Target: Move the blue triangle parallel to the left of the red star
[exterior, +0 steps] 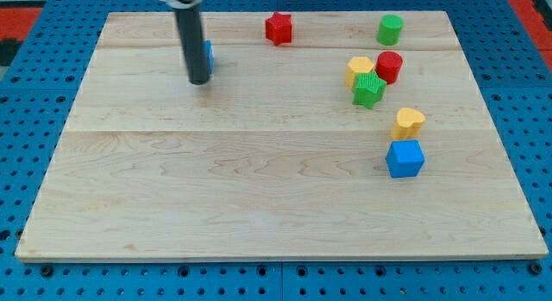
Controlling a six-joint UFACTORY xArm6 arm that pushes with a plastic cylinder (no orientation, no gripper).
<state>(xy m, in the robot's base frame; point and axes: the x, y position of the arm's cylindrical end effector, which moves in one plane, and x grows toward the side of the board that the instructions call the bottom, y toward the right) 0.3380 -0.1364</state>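
The blue triangle [208,56] sits near the view's top left and is mostly hidden behind my rod; only its right edge shows. My tip [199,80] rests on the board just below and to the left of that block, seemingly touching it. The red star [279,28] lies near the view's top edge, to the right of the blue triangle and a little higher.
At the view's right are a green cylinder [390,29], a red cylinder [389,66], a yellow block [360,70], a green star-like block [368,90], a yellow heart-like block [410,122] and a blue cube [404,158]. The wooden board [259,197] lies on a blue pegboard.
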